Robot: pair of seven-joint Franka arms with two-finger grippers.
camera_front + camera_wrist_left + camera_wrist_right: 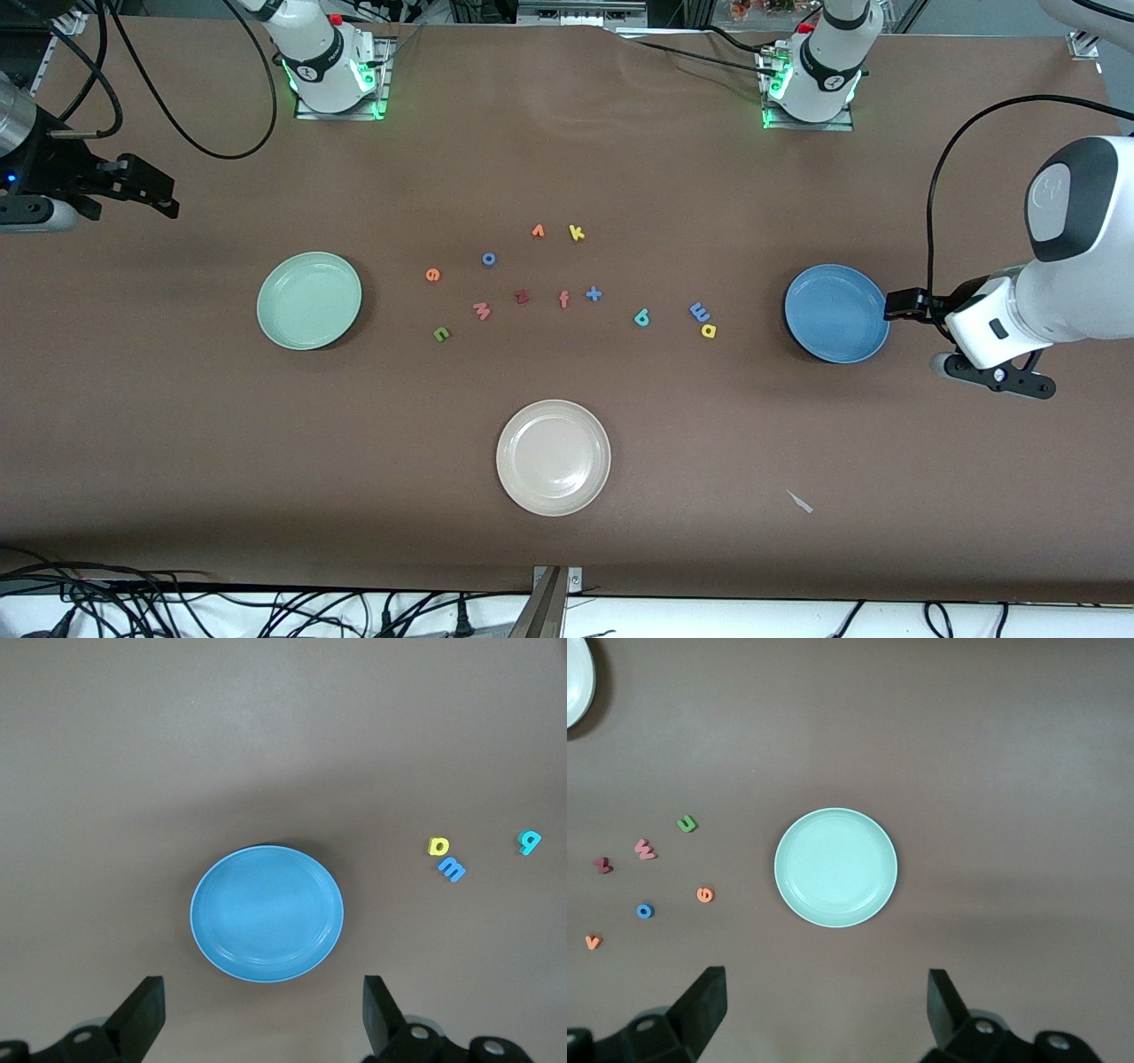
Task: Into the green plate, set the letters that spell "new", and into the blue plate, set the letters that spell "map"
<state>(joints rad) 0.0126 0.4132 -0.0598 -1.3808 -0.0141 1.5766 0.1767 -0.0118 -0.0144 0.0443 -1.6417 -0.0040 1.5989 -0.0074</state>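
The green plate (309,300) lies toward the right arm's end, the blue plate (836,313) toward the left arm's end. Between them lie the green "n" (441,333), orange "e" (432,275) and pink "w" (481,310), then the teal "p" (642,316), blue "m" (700,311) and yellow "a" (708,330) beside the blue plate. My left gripper (902,304) (264,1019) hangs open and empty just off the blue plate (266,912). My right gripper (152,190) (828,1014) hangs open and empty, off the green plate (835,866).
A cream-beige plate (554,456) sits nearer the front camera, mid-table. Other letters lie among the task's: blue "o" (488,259), dark red "z" (522,296), orange-red "f" (563,299), blue plus (594,293), orange "v" (538,231), yellow "k" (577,233).
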